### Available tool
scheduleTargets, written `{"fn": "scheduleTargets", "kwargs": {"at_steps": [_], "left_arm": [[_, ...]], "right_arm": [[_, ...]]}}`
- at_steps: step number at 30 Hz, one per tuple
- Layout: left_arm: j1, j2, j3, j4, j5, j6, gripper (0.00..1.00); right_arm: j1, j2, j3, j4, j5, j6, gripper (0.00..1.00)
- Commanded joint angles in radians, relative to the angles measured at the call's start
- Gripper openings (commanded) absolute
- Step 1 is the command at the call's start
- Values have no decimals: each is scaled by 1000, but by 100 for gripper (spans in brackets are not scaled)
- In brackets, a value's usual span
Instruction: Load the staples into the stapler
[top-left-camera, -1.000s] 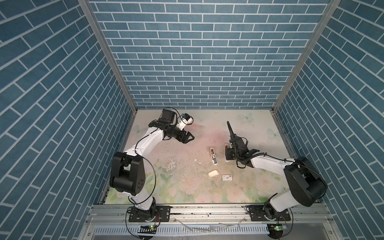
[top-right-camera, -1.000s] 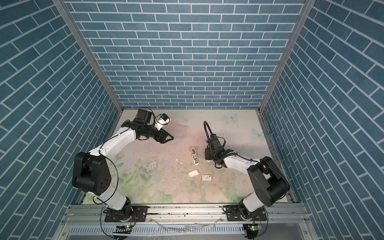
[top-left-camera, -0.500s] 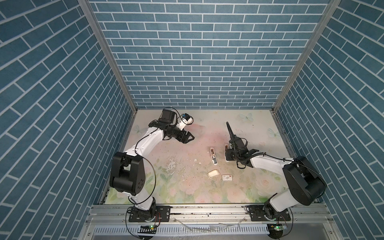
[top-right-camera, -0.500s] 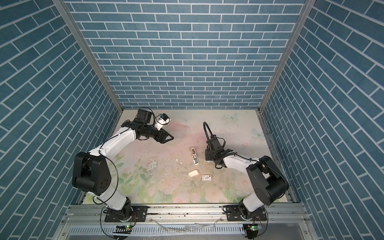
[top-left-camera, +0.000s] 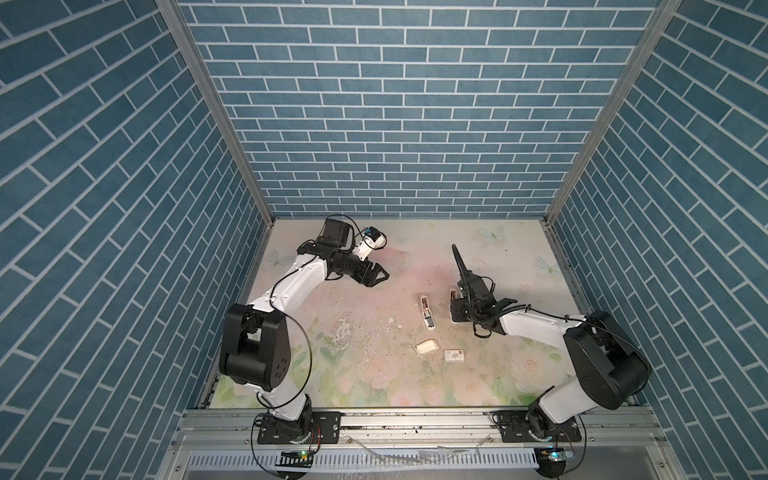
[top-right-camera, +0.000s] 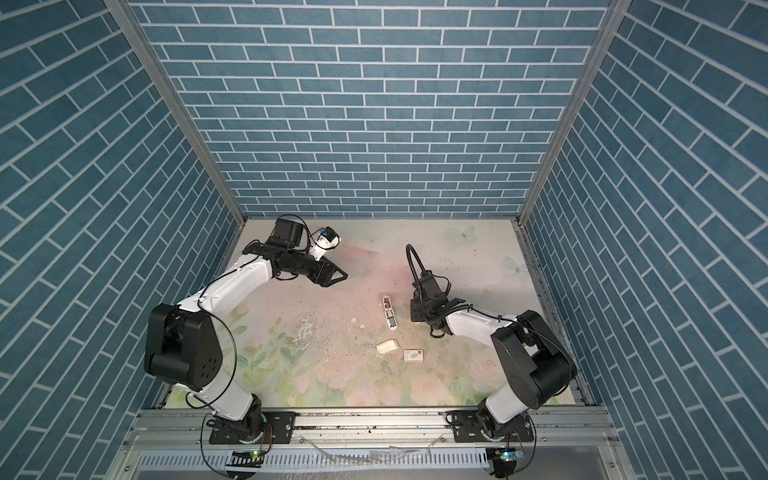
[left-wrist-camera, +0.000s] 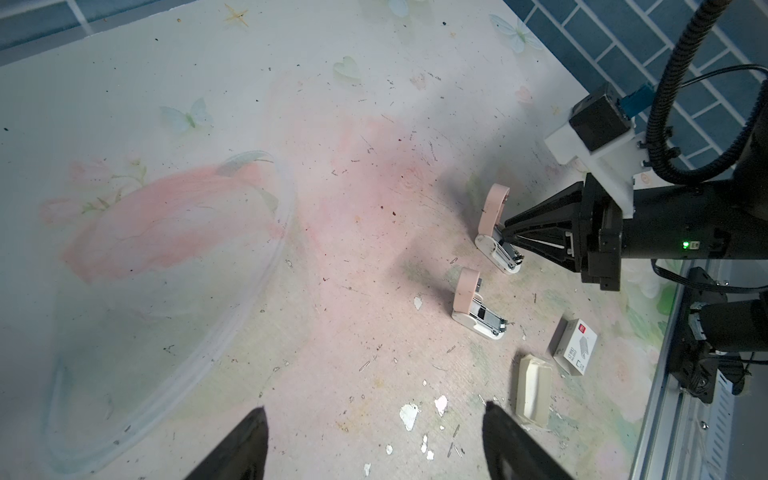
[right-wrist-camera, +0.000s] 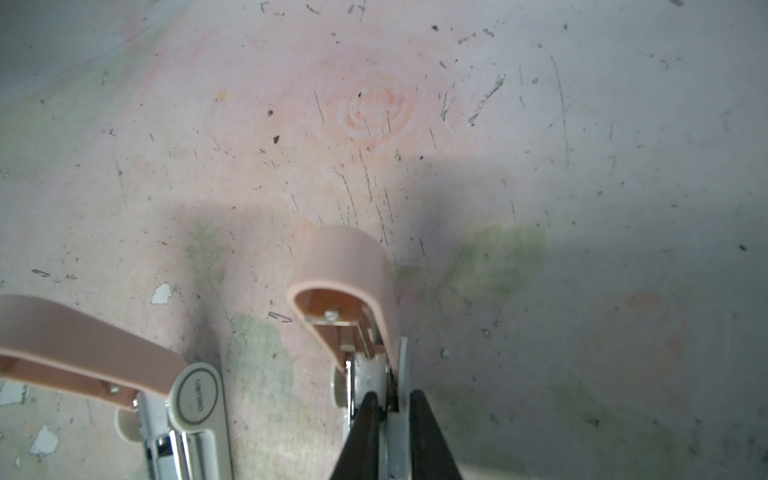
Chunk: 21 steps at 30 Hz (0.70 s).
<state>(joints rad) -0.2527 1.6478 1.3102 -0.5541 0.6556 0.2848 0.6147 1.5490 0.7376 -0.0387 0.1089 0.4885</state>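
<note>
The right gripper (right-wrist-camera: 392, 401) is clenched narrow on a slim grey strip that I take to be the staples (right-wrist-camera: 392, 444). Its tips are down at the open channel of the stapler (right-wrist-camera: 345, 266), whose pink lid stands swung up. In both top views this pair sits right of the middle of the tabletop (top-left-camera: 374, 382). A second stapler (top-left-camera: 427, 312), also lid-up, lies just beside it toward the centre. Lower in the frame lie a cream tray (top-left-camera: 427, 346) and a small white box (top-left-camera: 454, 355). The left gripper (top-left-camera: 376, 276) hangs released and empty in the upper left of the tabletop, well apart from all of it.

The step in hand looks like seating the strip in the channel. To do it well, the strip should run parallel with the metal rails and go down flat, not nose first. A tilted strip would likely ride up on a rail or snap apart. How deep it sits cannot be told, because the fingers (right-wrist-camera: 361, 436) hide that. Nothing pins the stapler, so a sideways push could slide or tip it, and pressure should go straight down. The gripper should let go only once the strip rests in the channel, then lift straight up, clear of the raised lid.
</note>
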Motion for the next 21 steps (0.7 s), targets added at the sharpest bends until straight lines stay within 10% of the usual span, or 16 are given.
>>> {"fn": "scheduleTargets", "kwargs": {"at_steps": [1, 21], "left_arm": [[7, -11, -12, 7, 13, 0, 82], [7, -12, -11, 5, 10, 1, 82]], "right_arm": [[-3, 9, 10, -29, 11, -33, 17], [-2, -12, -16, -63, -43, -33, 17]]}}
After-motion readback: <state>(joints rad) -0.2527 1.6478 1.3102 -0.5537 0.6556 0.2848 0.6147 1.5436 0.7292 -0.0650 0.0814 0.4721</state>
